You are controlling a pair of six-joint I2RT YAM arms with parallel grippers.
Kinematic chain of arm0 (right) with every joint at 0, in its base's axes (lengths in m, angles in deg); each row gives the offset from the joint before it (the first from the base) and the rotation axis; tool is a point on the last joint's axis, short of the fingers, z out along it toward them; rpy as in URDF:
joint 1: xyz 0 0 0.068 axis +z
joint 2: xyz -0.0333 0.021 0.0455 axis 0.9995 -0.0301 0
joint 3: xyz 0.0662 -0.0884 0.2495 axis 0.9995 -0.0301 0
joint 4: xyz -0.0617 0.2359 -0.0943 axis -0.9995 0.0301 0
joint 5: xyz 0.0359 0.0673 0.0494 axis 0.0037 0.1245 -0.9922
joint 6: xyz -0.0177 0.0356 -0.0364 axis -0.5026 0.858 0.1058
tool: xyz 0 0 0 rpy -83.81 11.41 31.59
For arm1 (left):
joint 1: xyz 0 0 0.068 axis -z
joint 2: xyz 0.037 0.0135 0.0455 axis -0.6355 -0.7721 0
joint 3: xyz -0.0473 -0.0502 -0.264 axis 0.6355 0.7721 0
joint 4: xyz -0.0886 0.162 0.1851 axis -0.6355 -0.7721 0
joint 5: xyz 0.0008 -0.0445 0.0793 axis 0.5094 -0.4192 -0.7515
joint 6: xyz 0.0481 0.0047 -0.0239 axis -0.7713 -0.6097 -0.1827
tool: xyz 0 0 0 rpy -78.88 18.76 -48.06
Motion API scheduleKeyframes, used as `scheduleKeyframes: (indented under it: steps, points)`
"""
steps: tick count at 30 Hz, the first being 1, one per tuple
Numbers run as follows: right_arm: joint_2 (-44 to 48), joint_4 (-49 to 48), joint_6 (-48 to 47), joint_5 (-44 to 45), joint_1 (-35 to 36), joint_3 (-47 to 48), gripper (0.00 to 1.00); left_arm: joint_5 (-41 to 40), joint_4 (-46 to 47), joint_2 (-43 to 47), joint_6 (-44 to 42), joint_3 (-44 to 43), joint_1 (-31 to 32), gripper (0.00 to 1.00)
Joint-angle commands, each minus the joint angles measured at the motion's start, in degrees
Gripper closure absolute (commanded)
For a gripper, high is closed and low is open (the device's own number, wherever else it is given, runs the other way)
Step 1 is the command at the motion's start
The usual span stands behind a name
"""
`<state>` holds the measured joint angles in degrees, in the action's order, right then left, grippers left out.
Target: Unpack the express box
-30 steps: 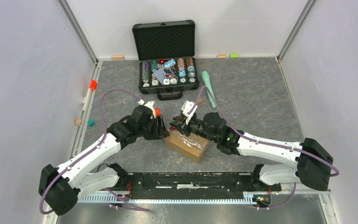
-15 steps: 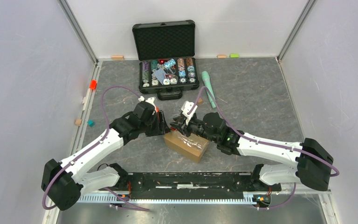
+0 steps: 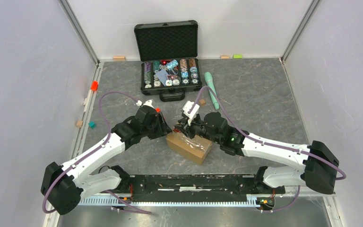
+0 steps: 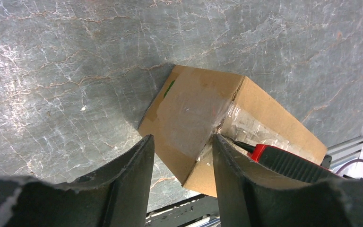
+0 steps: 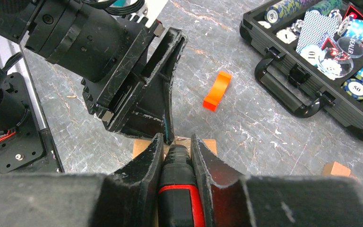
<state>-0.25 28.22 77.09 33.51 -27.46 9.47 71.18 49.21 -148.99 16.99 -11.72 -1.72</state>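
Note:
The express box (image 3: 189,147) is a small brown carton with glossy clear tape, lying on the grey table between the arms. It also shows in the left wrist view (image 4: 208,118). My left gripper (image 3: 166,131) is open, its two fingers straddling the box's taped end corner (image 4: 182,146). My right gripper (image 3: 182,126) is shut on a red-and-black cutter (image 5: 178,189), whose tip (image 4: 238,142) rests at the tape on the box's top, right by the left finger. Only a sliver of the box (image 5: 208,143) shows past the right fingers.
An open black case of poker chips (image 3: 170,71) stands at the back. A mint-green pen-like tool (image 3: 211,90) lies to its right. An orange block (image 5: 216,91) lies on the table beyond the grippers, and small blocks sit along the left wall (image 3: 93,85).
My left gripper has shifted a little toward the back and closer against the box end. My right gripper with the cutter has hardly moved. The box has stayed put.

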Motion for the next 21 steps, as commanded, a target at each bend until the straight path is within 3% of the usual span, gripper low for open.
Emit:
scheduleKeyframes:
  steps: [1, 15, 21]
  points:
    - [1.97, 7.69, 1.64, 0.57, 0.29, 2.68, 1.00, -7.92, -3.97, 0.11, 3.12, 3.04, -0.33, 0.46]
    - [3.45, 19.86, 1.97, 2.10, 0.27, 4.91, 1.00, -7.92, -3.07, -0.69, 3.12, 2.69, -0.33, 0.46]
    - [3.26, 17.93, 2.72, 2.49, 0.27, 4.09, 1.00, -2.51, -3.23, 2.38, -1.48, -1.85, -0.36, 0.34]
